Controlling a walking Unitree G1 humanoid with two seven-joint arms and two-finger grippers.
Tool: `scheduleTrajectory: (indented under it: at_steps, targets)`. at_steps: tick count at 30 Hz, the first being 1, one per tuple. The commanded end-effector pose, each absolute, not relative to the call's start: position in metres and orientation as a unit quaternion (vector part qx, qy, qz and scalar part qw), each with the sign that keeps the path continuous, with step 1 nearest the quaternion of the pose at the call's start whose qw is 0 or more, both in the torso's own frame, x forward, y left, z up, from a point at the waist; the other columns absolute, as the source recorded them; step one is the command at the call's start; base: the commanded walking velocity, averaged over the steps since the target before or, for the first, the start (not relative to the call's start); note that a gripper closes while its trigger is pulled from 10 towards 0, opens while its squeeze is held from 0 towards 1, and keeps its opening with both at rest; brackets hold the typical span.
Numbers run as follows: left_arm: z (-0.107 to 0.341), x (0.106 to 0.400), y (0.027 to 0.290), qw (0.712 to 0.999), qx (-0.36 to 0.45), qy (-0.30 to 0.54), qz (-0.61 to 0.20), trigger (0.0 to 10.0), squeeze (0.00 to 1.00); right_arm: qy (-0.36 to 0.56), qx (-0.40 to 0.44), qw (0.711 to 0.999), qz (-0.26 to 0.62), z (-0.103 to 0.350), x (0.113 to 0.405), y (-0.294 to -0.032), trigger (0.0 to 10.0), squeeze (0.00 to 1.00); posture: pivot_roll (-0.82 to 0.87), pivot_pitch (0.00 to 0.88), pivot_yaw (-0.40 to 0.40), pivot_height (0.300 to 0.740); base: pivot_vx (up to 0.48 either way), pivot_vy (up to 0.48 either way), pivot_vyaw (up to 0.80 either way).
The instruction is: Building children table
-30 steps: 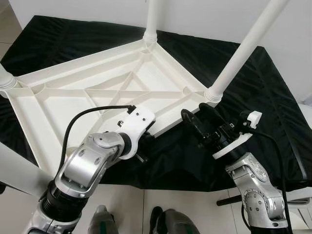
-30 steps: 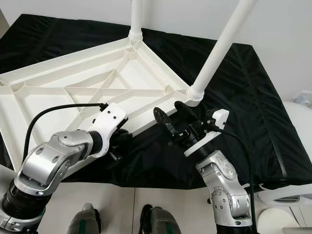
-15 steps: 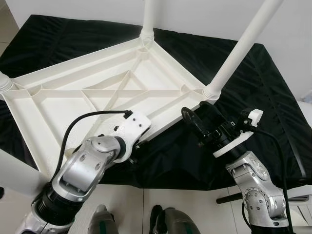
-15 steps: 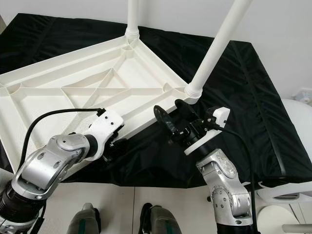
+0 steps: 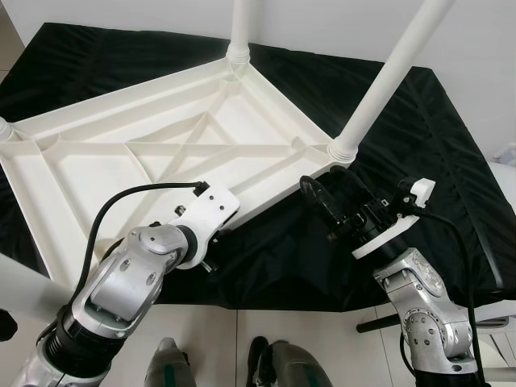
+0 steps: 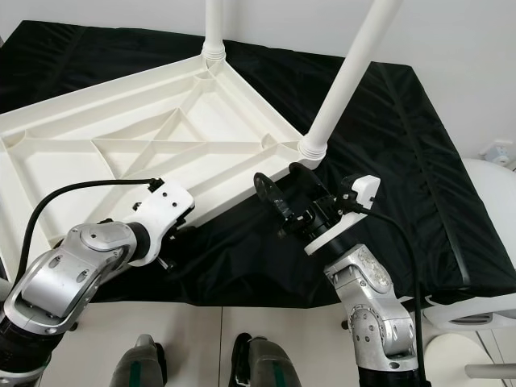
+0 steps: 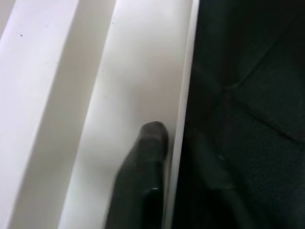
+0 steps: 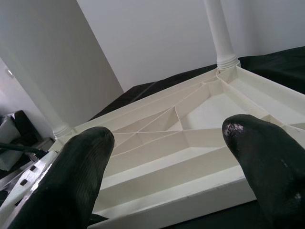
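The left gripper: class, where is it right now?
In the left eye view the left gripper sits at the near rim of the upturned white tabletop, over the black cloth; one finger lies against that rim.

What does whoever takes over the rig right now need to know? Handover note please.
Left gripper: on the near rim of the tabletop, one finger on the rim's inside face; whether it is clamped can't be seen.
Right gripper: open, empty, hovering by the near right leg.
Tabletop lies upside down on the black cloth.
Done: far leg and near right leg stand in their sockets; a third socket at the left edge also holds one.
Left: the near left corner isn't visible, so check its leg, then flip the table.
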State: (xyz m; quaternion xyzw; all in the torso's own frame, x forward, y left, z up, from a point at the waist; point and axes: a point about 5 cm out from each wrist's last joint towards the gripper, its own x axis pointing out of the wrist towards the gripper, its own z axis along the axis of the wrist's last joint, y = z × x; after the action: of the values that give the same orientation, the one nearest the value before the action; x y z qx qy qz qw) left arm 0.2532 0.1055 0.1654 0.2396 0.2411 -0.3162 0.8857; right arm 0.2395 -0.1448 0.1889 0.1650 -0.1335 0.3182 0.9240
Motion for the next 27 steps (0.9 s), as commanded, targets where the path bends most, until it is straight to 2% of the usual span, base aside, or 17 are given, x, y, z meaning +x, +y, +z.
scheduleTrajectory:
  at_steps: [1, 3, 4, 5, 7, 12, 15, 17, 23, 27]
  targets:
    - [0.164, 0.257, 0.116, 0.9, 0.259, 0.242, -0.253, 0.0, 0.0, -0.129, 0.159, 0.927, 0.314, 0.188, 0.239, -0.147, 10.0, 0.0, 0.06, 0.13, -0.083, 0.74, 0.0, 0.0, 0.0]
    - [0.164, 0.258, 0.114, 0.901, 0.256, 0.242, -0.254, 0.0, 0.0, -0.13, 0.159, 0.927, 0.315, 0.188, 0.239, -0.147, 10.0, 0.0, 0.06, 0.129, -0.083, 0.74, 0.0, 0.0, 0.0]
    - [0.164, 0.259, 0.111, 0.901, 0.255, 0.241, -0.255, 2.9, 0.0, -0.13, 0.16, 0.927, 0.315, 0.188, 0.239, -0.147, 10.0, 0.0, 0.06, 0.129, -0.083, 0.74, 0.0, 0.0, 0.0]
    - [0.165, 0.261, 0.105, 0.902, 0.252, 0.237, -0.257, 10.0, 0.0, -0.13, 0.16, 0.926, 0.315, 0.188, 0.239, -0.146, 10.0, 0.0, 0.06, 0.132, -0.08, 0.74, 0.0, 0.0, 0.0]
    - [0.165, 0.261, 0.105, 0.902, 0.252, 0.237, -0.257, 10.0, 0.0, -0.13, 0.16, 0.926, 0.315, 0.188, 0.239, -0.146, 10.0, 0.0, 0.06, 0.132, -0.08, 0.74, 0.0, 0.0, 0.0]
    - [0.168, 0.274, 0.079, 0.913, 0.232, 0.218, -0.256, 10.0, 0.0, -0.132, 0.162, 0.926, 0.314, 0.189, 0.24, -0.145, 10.0, 0.0, 0.05, 0.137, -0.078, 0.74, 0.0, 0.0, 0.0]
    - [0.169, 0.276, 0.075, 0.914, 0.231, 0.215, -0.256, 10.0, 0.0, -0.132, 0.162, 0.926, 0.313, 0.189, 0.24, -0.144, 10.0, 0.0, 0.05, 0.137, -0.078, 0.74, 0.0, 0.0, 0.0]
    - [0.174, 0.285, 0.057, 0.916, 0.23, 0.196, -0.265, 10.0, 0.0, -0.132, 0.162, 0.927, 0.311, 0.189, 0.239, -0.145, 10.0, 0.0, 0.04, 0.139, -0.074, 0.74, 0.0, 0.0, 0.0]
    - [0.181, 0.292, 0.035, 0.915, 0.228, 0.174, -0.282, 10.0, 0.0, -0.133, 0.162, 0.928, 0.308, 0.189, 0.239, -0.145, 10.0, 0.0, 0.04, 0.143, -0.071, 0.74, 0.0, 0.0, 0.0]
    - [0.192, 0.301, 0.005, 0.91, 0.235, 0.14, -0.311, 10.0, 0.0, -0.134, 0.164, 0.928, 0.307, 0.189, 0.24, -0.144, 10.0, 0.0, 0.04, 0.148, -0.064, 0.74, 0.0, 0.0, 0.0]
